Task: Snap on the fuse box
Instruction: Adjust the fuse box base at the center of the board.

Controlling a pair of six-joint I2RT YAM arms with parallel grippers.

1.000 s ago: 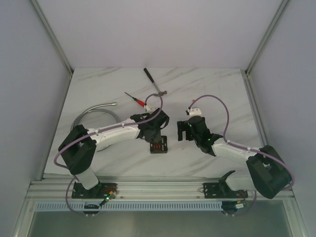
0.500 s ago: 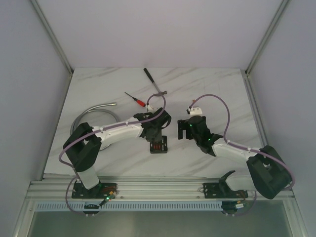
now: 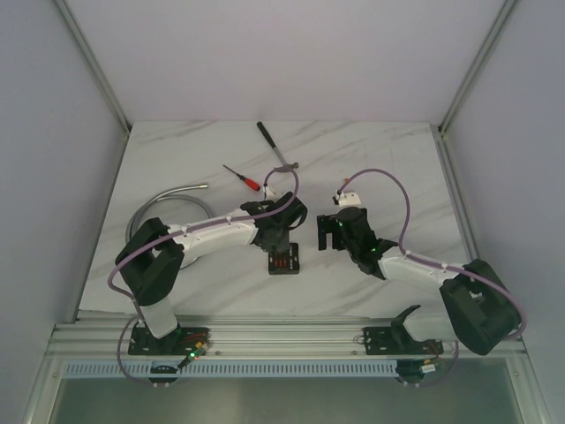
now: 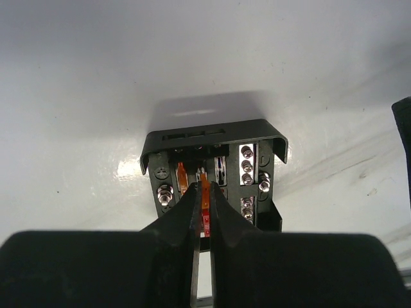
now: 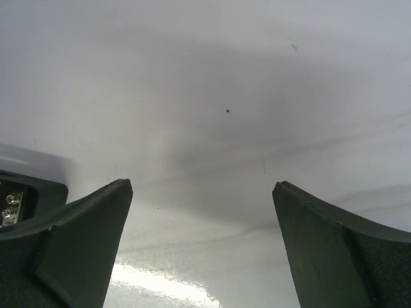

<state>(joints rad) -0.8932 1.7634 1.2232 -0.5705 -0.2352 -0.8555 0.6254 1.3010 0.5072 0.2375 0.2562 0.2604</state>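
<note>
Here, a black fuse box (image 3: 283, 261) laid flat near the centre of the white marble table (image 3: 177, 150), left gripper (image 4: 203, 190) lowered onto it, fingers pinched on a thin orange fuse (image 4: 205, 204) seated in the box, right gripper (image 3: 328, 231) held at the box's 3 o'clock, jaws spread wide above the table.

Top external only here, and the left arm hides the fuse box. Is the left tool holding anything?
Observer: Yes, the left tool is shut on an orange fuse, right at the fuse box.
Operator: Any fuses in already?
Observer: A second fuse, also orange, sits in the neighbouring slot.
Operator: And the right tool?
Observer: The right tool is open, with only bare table between its fingers.
</note>
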